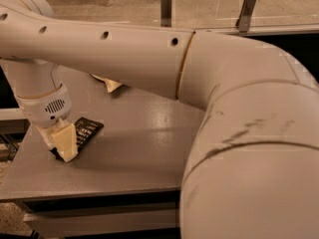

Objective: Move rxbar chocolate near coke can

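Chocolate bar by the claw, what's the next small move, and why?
Probably a slight lift of the claw to test its hold: it sits down on the near end of the chocolate bar, which lies flat on the table. The can is not in view, so carrying sideways can wait.

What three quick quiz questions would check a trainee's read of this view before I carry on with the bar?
1. True or false: the coke can is in view.
2. Where is the pincer? A) low at the left end of the table, at the near end of the rxbar chocolate; B) raised over the table's right edge; C) off the table, by the floor.
3. What shows from behind the arm at the table's far side?

Key: 1. False, no can shows. 2. A. 3. A corner of a crinkled bag.
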`<state>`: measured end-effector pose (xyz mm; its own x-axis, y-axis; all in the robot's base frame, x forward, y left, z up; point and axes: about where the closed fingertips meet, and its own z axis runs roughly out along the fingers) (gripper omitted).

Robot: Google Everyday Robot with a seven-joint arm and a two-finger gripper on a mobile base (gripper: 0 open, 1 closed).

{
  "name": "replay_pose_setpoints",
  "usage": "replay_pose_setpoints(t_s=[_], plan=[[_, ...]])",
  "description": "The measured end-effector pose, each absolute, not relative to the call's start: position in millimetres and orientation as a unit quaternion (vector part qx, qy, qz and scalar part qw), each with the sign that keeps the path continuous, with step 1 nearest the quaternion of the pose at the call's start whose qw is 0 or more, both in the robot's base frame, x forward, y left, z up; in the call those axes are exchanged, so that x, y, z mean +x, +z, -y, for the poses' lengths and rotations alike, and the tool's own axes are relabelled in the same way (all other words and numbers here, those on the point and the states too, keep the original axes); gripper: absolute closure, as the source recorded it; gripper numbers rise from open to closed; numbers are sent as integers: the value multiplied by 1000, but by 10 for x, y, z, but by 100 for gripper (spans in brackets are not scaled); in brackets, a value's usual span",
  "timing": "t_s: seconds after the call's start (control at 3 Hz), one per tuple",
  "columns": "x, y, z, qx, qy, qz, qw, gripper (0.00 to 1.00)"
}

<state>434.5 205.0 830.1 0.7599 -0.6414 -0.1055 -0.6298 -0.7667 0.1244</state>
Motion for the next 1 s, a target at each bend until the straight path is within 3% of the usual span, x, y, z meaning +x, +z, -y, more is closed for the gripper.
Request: replay_pose_setpoints(t_s=[1.0], plan=[[4513, 8507, -1603, 934, -38, 354, 8, 100]])
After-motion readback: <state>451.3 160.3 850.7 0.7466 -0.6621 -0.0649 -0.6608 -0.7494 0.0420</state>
